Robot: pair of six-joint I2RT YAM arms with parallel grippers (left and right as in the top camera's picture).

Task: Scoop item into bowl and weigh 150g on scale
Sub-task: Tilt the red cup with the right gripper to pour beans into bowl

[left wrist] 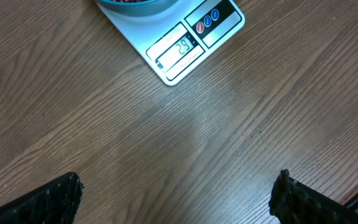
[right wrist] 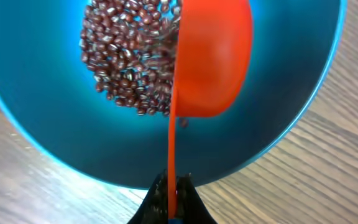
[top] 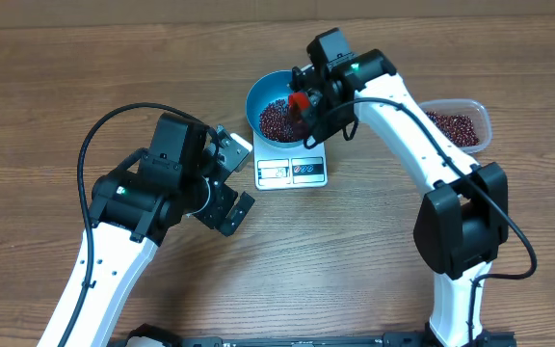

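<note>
Wooden table (top: pixel 46 87), nearest first: left gripper (top: pixel 237 180) hangs spread wide over bare board, holding nothing. Beyond it is the scale (left wrist: pixel 191 43), display lit (digits too small to trust). On it sits the bowl (right wrist: pixel 55 143), with beans (right wrist: pixel 126 62) heaped across its bottom only. Right gripper (right wrist: pixel 173 202) pinches the handle of an orange scoop (right wrist: pixel 213 56), tipped on edge over the heap. Farthest, the clear tub (top: pixel 487 123) holds more beans. Judgement: filling is under way, target probably unmet.
</note>
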